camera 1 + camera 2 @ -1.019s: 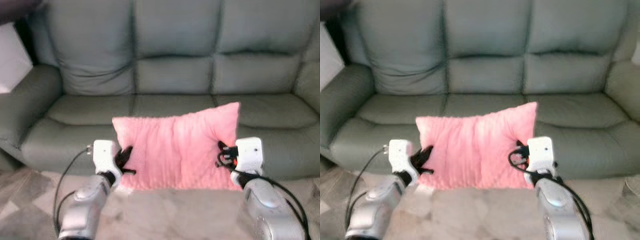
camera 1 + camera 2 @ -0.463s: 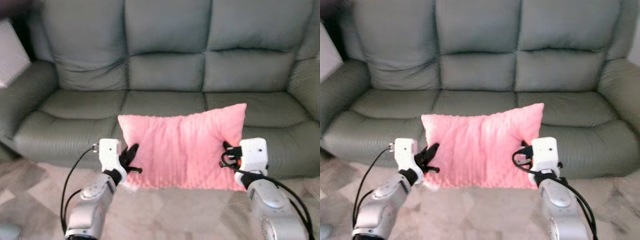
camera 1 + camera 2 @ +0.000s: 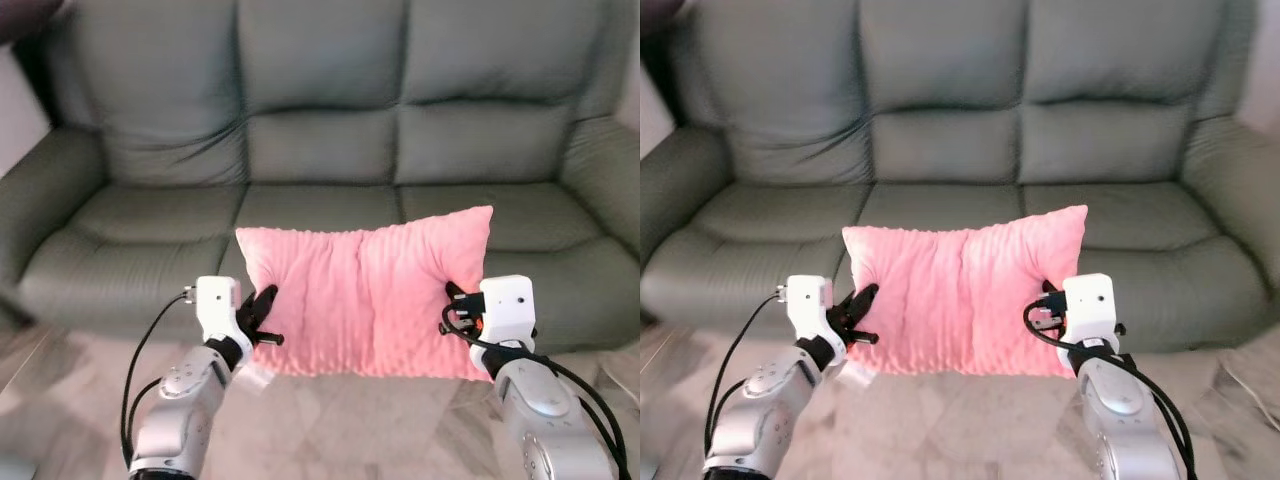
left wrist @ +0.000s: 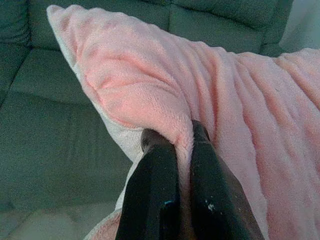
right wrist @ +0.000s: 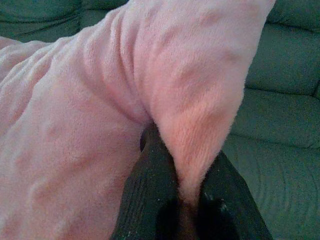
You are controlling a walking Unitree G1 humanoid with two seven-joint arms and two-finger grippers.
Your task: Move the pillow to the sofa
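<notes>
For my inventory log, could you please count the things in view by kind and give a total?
Pink pillow: 1
Grey-green sofa: 1
Tool, each shut on the pillow: 2, left tool and right tool
Total: 4

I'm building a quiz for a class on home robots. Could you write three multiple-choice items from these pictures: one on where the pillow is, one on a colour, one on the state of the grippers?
1. Where is the pillow?
A. Flat on the floor
B. Held up in front of the sofa
C. On the sofa's armrest

2. What colour is the pillow?
A. Pink
B. Blue
C. White

3. How do the grippers stand?
A. Both open
B. One open
C. Both shut on the pillow

Answers: B, since it hangs between the two arms before the seat; A, pink plush against grey-green cushions; C, the left gripper and the right gripper each pinch an edge.
</notes>
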